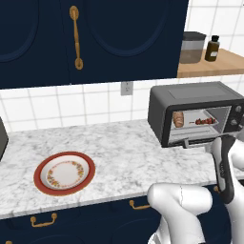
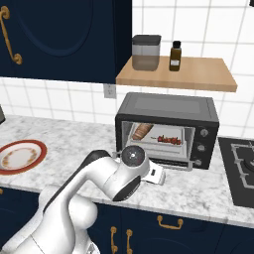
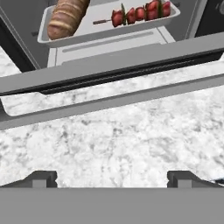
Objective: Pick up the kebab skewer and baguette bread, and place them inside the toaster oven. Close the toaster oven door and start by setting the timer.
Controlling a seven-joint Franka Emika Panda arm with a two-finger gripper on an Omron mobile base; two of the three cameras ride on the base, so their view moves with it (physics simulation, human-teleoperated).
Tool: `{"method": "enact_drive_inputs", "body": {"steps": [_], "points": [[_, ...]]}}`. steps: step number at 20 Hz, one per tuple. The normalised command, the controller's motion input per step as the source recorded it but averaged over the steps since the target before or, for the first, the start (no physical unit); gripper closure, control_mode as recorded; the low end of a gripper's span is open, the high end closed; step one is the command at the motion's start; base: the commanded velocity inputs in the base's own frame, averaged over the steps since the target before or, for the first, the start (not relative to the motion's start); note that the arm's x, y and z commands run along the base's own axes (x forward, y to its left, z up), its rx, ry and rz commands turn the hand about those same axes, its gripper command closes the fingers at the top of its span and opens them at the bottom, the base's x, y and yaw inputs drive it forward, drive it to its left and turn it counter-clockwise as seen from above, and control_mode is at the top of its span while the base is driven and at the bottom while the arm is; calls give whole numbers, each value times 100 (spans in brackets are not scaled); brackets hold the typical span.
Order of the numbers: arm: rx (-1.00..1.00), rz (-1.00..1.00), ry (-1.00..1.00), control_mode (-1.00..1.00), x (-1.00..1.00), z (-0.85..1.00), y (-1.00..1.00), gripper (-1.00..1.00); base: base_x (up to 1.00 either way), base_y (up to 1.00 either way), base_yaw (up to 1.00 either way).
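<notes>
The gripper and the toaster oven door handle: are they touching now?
Apart. In the hand view the open gripper sits short of the door's bar handle, with bare marble counter showing between them.

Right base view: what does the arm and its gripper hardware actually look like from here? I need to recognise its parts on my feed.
The arm is glossy white, built of rounded, bulbous shells. One joint carries a dark round cap with a pale centre, and a dark band follows the elbow curve. The gripper has two small dark grey, blocky finger tips. No cables show.
</notes>
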Motion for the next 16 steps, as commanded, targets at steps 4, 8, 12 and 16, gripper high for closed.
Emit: {"method": "enact_drive_inputs", "body": {"steps": [4, 8, 12, 16], "points": [[0, 0, 0, -100, 54, -22, -11, -100, 0, 0, 0], [0, 0, 0, -100, 31, -26, 0, -100, 0, 0, 0], [0, 0, -1, -100, 21, -8, 0, -100, 0, 0, 0], [0, 0, -3, -100, 29, 0, 0, -100, 0, 0, 0]]}}
